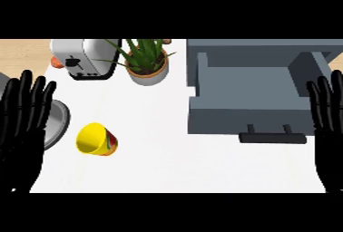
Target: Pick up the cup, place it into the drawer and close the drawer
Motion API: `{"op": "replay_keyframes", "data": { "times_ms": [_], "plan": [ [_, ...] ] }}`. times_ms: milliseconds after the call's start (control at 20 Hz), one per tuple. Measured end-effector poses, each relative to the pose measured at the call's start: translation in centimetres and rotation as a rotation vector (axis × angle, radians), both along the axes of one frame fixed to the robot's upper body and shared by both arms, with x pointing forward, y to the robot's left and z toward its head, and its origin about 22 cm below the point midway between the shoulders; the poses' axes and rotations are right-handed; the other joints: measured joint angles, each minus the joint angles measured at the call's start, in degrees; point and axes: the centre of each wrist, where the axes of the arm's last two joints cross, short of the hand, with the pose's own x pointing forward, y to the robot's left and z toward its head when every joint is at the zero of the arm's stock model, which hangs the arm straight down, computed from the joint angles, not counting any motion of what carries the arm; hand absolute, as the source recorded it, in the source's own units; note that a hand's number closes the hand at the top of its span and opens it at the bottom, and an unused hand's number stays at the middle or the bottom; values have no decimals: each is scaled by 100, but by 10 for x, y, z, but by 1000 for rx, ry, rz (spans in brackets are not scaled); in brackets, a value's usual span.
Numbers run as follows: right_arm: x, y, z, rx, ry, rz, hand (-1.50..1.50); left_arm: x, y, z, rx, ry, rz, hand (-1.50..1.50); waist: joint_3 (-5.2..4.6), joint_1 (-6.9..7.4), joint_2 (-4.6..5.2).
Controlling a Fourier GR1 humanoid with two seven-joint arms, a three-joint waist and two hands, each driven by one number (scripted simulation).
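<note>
A yellow cup (95, 139) with a red and green pattern lies on its side on the white counter (167, 167), its mouth facing left. The grey drawer (248, 86) stands pulled out at the right, its dark handle (272, 137) toward me and nothing showing inside. My left hand (21, 122) rests open at the left edge, fingers up, just left of the cup and apart from it. At the right edge my right hand (330, 122) rests open the same way, beside the drawer's front corner.
A silver toaster (81, 58) stands at the back left, with a potted green plant (146, 61) next to it. A round metal rim (59, 122) shows behind my left hand. Bare counter lies between the cup and the drawer.
</note>
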Motion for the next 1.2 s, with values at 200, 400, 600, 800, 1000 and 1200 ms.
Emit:
{"op": "replay_keyframes", "data": {
  "times_ms": [200,400,600,800,1000,1200],
  "plan": [
    [1,-3,0,2,1,24,-150,-1,16,-2,18,13,-73,-150,-110,-61,-15],
    [5,0,-6,-37,59,85,-150,-3,35,-15,-54,115,-165,-150,-157,-55,-8],
    [13,0,-3,-63,128,145,-150,-1,58,-26,-149,224,-187,-150,-171,-65,-12],
    [22,2,-2,-70,153,170,-150,7,81,-46,-187,278,-188,-150,-174,-93,-15],
    [33,-6,1,-72,161,184,-150,15,90,-65,-173,330,-148,-150,-176,-106,-17],
    [39,-11,-1,-81,146,189,-150,22,99,-84,-164,373,-124,-150,-175,-114,-16]
  ]
}}
